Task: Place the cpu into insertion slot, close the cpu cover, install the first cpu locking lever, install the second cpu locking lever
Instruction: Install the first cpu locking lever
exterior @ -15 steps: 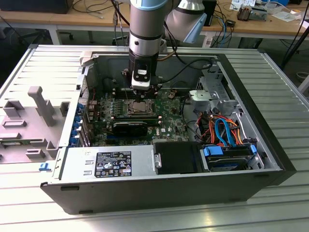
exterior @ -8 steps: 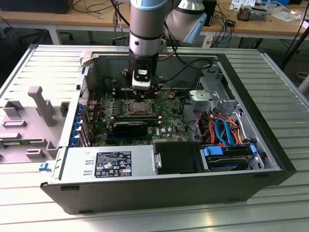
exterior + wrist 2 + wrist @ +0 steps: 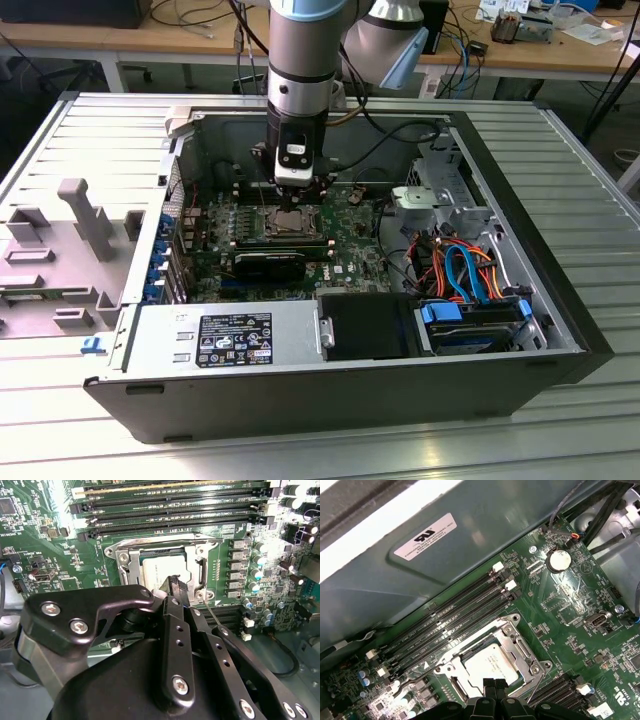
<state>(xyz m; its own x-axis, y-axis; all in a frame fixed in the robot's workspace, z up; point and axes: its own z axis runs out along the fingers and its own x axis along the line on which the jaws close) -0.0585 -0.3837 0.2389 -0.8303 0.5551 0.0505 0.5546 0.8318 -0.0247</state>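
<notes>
First wrist view shows the gripper (image 3: pixel 495 687) with its two black fingertips drawn together and clasping nothing, hovering just over one edge of the cpu (image 3: pixel 492 664). That chip lies flat in the insertion slot (image 3: pixel 292 222) of the green motherboard (image 3: pixel 560 595), the cpu cover (image 3: pixel 519 641) lowered around it, while a thin wire lever (image 3: pixel 535 690) juts out beside one socket corner

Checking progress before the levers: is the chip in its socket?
In: the chip lies flat within the socket's silver frame in the first wrist view.
</notes>
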